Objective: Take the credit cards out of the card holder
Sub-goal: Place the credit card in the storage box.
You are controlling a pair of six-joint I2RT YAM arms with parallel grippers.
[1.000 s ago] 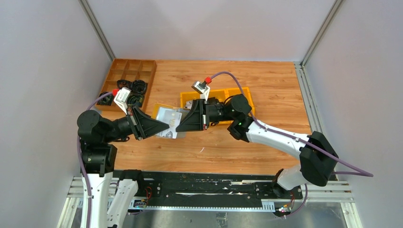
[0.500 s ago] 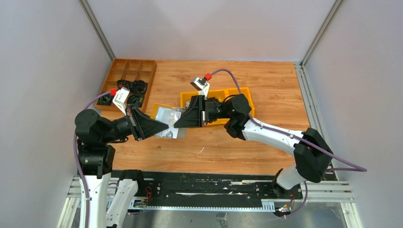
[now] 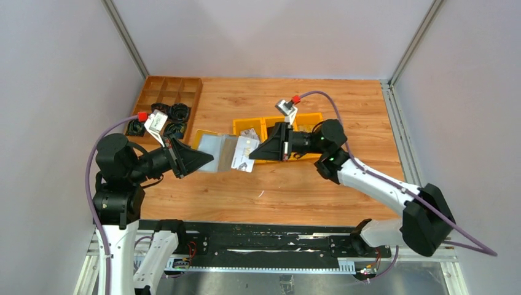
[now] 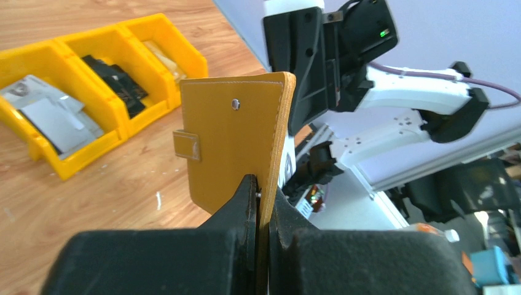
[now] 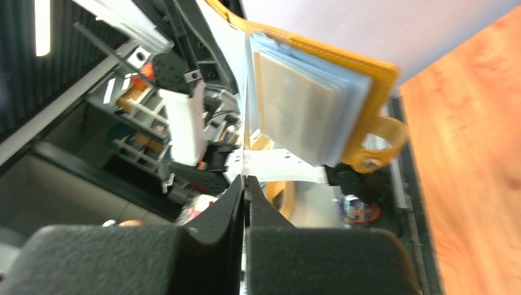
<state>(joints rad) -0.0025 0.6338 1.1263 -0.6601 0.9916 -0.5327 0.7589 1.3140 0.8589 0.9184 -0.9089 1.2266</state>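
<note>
Card holder (image 3: 216, 146): centre frame, pinched in closed left gripper (image 3: 212, 161).
Credit card (image 3: 244, 155): one, just right of it, clamped by right gripper (image 3: 253, 156).
Surface: wooden table (image 3: 350, 98), grey walls (image 3: 264, 37).
Bins: three yellow bins (image 3: 309, 116); one brown tray (image 3: 175, 86).

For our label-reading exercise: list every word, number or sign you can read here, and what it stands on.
None is legible.
On the credit card beside the card holder: dark marks, too small to read.
On the cards in the yellow bin: faint print, blurred.
On the card holder: nothing.
</note>
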